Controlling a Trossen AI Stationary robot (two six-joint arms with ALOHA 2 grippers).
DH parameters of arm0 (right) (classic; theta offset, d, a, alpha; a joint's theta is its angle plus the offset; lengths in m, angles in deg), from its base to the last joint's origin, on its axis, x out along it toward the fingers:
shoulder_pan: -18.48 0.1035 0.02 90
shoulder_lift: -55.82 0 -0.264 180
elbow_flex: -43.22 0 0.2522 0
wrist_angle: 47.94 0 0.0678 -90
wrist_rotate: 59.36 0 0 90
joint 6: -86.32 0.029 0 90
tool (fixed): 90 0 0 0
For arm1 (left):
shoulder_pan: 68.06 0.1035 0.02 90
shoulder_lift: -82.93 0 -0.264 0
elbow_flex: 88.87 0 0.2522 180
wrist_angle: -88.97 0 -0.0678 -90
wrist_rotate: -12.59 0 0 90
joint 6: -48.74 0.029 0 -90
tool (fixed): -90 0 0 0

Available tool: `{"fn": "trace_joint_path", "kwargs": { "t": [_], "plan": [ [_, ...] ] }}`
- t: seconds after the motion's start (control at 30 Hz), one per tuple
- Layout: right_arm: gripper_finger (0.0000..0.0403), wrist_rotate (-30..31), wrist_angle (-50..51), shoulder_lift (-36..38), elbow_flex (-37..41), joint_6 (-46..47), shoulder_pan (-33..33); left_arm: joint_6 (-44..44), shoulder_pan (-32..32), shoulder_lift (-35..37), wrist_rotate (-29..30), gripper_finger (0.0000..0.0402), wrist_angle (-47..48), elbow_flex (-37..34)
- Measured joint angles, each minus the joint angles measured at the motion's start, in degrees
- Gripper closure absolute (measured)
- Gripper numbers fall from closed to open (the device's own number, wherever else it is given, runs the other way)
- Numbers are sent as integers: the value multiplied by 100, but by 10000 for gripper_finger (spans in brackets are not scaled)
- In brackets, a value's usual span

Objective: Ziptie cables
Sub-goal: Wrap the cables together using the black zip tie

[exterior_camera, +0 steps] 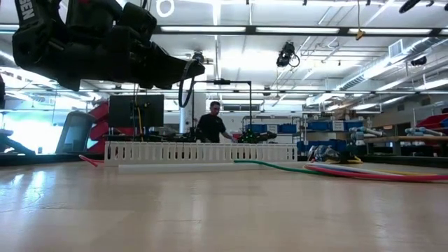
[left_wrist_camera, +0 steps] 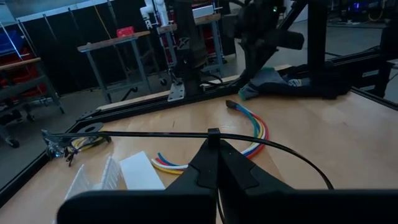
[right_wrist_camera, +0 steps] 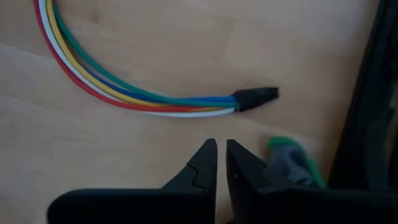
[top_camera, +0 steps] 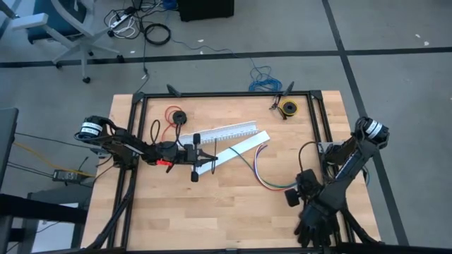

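The cables (top_camera: 265, 173), a curved bundle of coloured wires with a black plug end (right_wrist_camera: 258, 96), lie flat on the wooden table right of centre; they also show in the left wrist view (left_wrist_camera: 255, 130). My right gripper (right_wrist_camera: 221, 146) points down just beside that plug end, its fingertips a narrow gap apart, touching nothing. My left gripper (left_wrist_camera: 213, 140), left of centre above the table, is level and shut on the ziptie (left_wrist_camera: 124, 134), a thin black strip. My left gripper pinches the ziptie (left_wrist_camera: 213, 132) between its two fingertips, partway along the strip. The fingers are level and point toward the table's right side, lying across the strip. The ziptie is clear of the table, one side running straight out and the other bowing downward (left_wrist_camera: 311, 168).
A white slotted channel (top_camera: 226, 132) and a white flat strip (top_camera: 236, 149) lie mid-table in front of my left gripper. A red wire on a black spool (top_camera: 176, 116) and a yellow roll (top_camera: 288, 107) sit toward the far edge. A green-grey glove (right_wrist_camera: 289, 162) lies by my right gripper.
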Motion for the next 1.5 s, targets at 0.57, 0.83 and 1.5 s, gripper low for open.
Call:
{"fn": "trace_joint_path", "kwargs": {
  "t": [0.57, 0.83, 1.5],
  "plan": [
    [226, -1043, -1243, -2, 916, 481, -927, -15, -13, 0, -54, 396, 4, 0],
    [208, -1432, -1610, 15, 1005, 674, -1212, -11, -15, -2, -249, 396, 361, 0],
    [222, -1414, -1399, 167, 1003, 1095, -1722, 36, -11, -2, -254, 396, 937, 0]
  ]
}}
